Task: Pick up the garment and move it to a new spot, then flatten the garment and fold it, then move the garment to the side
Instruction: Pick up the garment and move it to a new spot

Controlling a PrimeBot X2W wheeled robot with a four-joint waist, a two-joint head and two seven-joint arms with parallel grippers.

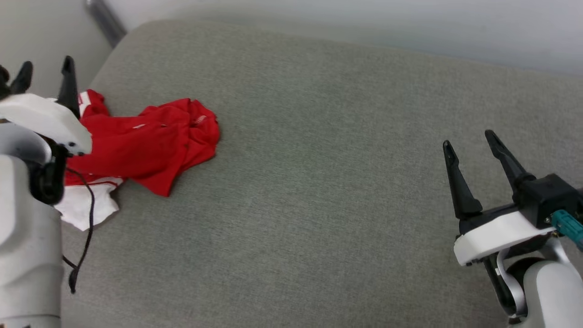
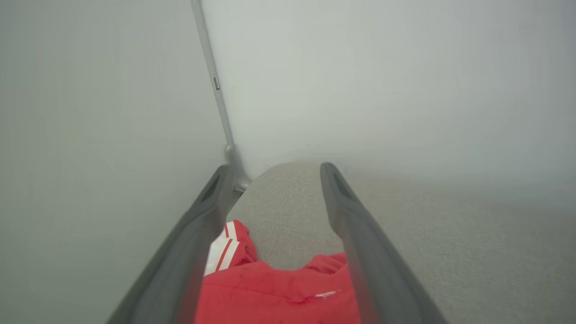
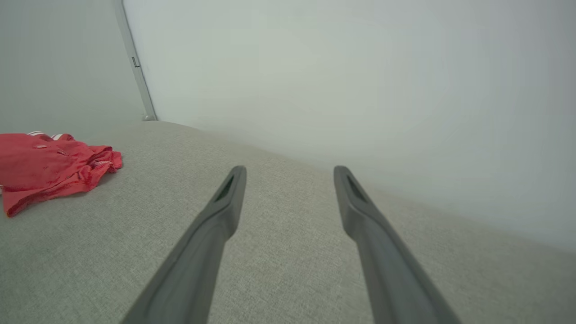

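Observation:
The garment (image 1: 150,146) lies crumpled in a heap at the left end of the grey cushion, red with a white sleeve at its near edge. My left gripper (image 1: 45,73) hovers open above the heap's left part, fingers spread with nothing between them. In the left wrist view the garment (image 2: 274,292) shows low between the open fingers of the left gripper (image 2: 274,173), its striped trim at the left. My right gripper (image 1: 469,139) stands open far to the right over bare cushion. The right wrist view has the right gripper (image 3: 290,173) open and the garment (image 3: 49,164) far left.
The grey fabric cushion (image 1: 319,182) spans the whole work area, with a pale wall (image 1: 410,23) behind it. A metal strip (image 1: 104,20) runs down the wall corner at the back left. A loose black cable (image 1: 84,237) hangs from my left arm.

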